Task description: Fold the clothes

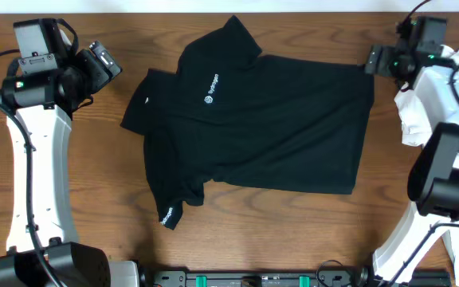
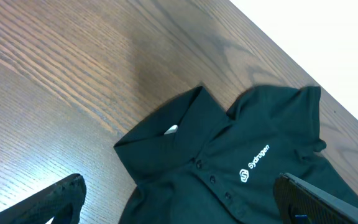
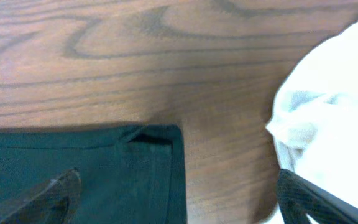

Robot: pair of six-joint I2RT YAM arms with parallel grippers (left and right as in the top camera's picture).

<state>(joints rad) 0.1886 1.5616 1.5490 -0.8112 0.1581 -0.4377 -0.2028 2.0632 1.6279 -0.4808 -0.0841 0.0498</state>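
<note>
A black polo shirt (image 1: pixel 261 119) with a small white logo lies spread flat on the wooden table, collar toward the left, hem toward the right. My left gripper (image 1: pixel 102 64) is open and empty, hovering just left of the collar; the collar, buttons and logo show in the left wrist view (image 2: pixel 229 168). My right gripper (image 1: pixel 377 60) is open and empty above the shirt's far right hem corner, which shows in the right wrist view (image 3: pixel 160 140).
A pile of white cloth (image 1: pixel 421 112) lies at the right edge beside the right arm, and it also shows in the right wrist view (image 3: pixel 328 118). Bare wooden table (image 1: pixel 94 199) surrounds the shirt.
</note>
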